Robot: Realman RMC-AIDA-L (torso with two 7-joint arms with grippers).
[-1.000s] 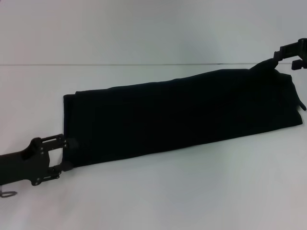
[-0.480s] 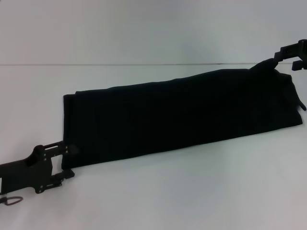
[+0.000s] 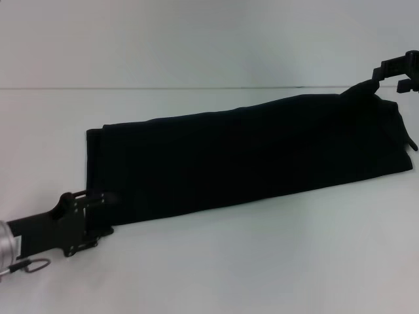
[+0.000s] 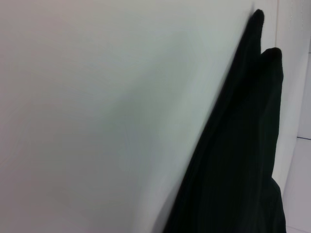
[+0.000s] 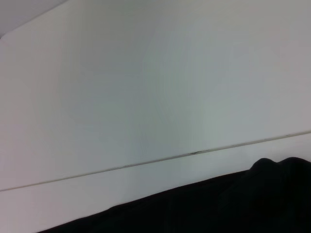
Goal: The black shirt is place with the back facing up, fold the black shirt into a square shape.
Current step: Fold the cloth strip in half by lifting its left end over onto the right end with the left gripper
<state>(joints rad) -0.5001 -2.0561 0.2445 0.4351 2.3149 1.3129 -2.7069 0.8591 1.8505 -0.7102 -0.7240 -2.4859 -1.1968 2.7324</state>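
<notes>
- Moving since the earlier frames: left gripper [image 3: 105,212] is now sitting in against the shirt's near-left corner, further right and a bit higher in head view than half a second ago; the silver arm segment [image 3: 6,243] is now showing at the left edge, and the wire loop [image 3: 36,265] is hanging beside it.
- Shirt and right gripper are not changing across the three head frames.
- Left gripper fingers are overlapping the dark cloth at that corner; cannot tell whether they are spread or clamped, black on black.
- Shirt [image 3: 249,154] is lying on the white table [image 3: 262,261] as a long folded band, running from the near left up toward the far right, plain black side up, no lettering showing.
- Left end of the band is showing a squared edge with a thin layered fold line along it.
- Left wrist view is showing the shirt [image 4: 243,155] as a dark folded strip against the table [image 4: 97,121], two rounded cloth tips at its far end.
- Right wrist view is showing the shirt [image 5: 218,204] as a dark edge with a small bump, table [image 5: 146,97] behind it.
- Right end of the shirt is peaking up into a point at the far-right corner.
- Right gripper [image 3: 378,77] is at that raised corner, part open, sitting at the right edge of head view.
</notes>
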